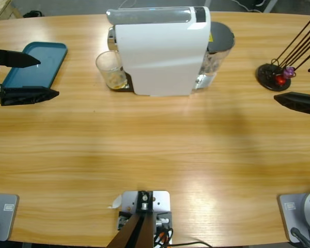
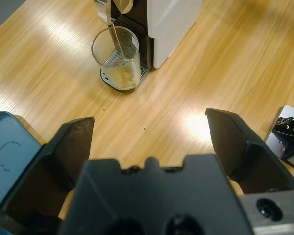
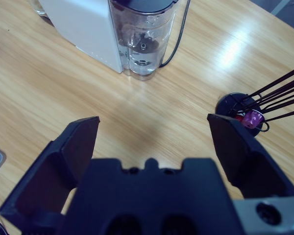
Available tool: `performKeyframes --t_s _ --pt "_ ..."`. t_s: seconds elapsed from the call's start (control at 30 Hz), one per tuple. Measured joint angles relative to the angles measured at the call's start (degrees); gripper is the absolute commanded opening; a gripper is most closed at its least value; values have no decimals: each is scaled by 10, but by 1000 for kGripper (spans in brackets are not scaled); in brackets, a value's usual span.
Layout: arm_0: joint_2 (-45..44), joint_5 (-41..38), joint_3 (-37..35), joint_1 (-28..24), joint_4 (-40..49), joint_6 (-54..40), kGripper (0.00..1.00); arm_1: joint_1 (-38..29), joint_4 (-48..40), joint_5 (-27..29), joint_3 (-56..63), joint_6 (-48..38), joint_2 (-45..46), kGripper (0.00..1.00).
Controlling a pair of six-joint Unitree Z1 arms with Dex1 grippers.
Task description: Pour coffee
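Table: one long wooden table (image 1: 155,155) fills the high view from edge to edge.
Coffee machine: one white machine (image 1: 163,51) stands at the top centre of the high view, with one clear water tank (image 3: 144,36) under a dark lid on its right side. In the right wrist view a black cable (image 3: 179,29) runs away from the tank.
Tray: one teal tray (image 1: 36,63) lies in the upper left of the high view, lying partly between the left gripper's jaws there.
Left gripper: one, the left gripper (image 1: 33,77) comes in from the left edge of the high view. Its two black jaws are spread wide and hold nothing. Bare wood separates it from the glass.
Right gripper: one, the right gripper (image 3: 154,132) shows at the right edge of the high view. Its jaws are also spread wide apart with nothing between them.
Capsule stand: one black round base with thin dark rods (image 1: 271,75) sits in the upper right of the high view, just above the right gripper.
Glass: one clear glass (image 1: 112,70) stands on the machine's drip tray, to the left of the white body, under the spout.
Coffee: one shallow amber pool, the coffee (image 2: 123,77), lies at the bottom of the glass.
Capsules: two visible on the stand's base, one purple capsule (image 3: 255,117) and one red capsule (image 1: 281,81) beside it.
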State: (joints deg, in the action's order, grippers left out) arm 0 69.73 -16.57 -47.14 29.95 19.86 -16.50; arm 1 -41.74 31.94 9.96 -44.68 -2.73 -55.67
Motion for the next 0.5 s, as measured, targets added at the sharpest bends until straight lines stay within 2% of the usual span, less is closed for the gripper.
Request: performKeyframes --t_s 0.13,0.23,0.5 --pt "0 0 14 0 -4 0 1000 0 0 0 0 0 0 1000" --pt "0 19 37 0 -42 0 1000 0 0 0 0 0 0 996" --pt "0 45 41 0 -87 0 996 0 0 0 0 0 0 996"
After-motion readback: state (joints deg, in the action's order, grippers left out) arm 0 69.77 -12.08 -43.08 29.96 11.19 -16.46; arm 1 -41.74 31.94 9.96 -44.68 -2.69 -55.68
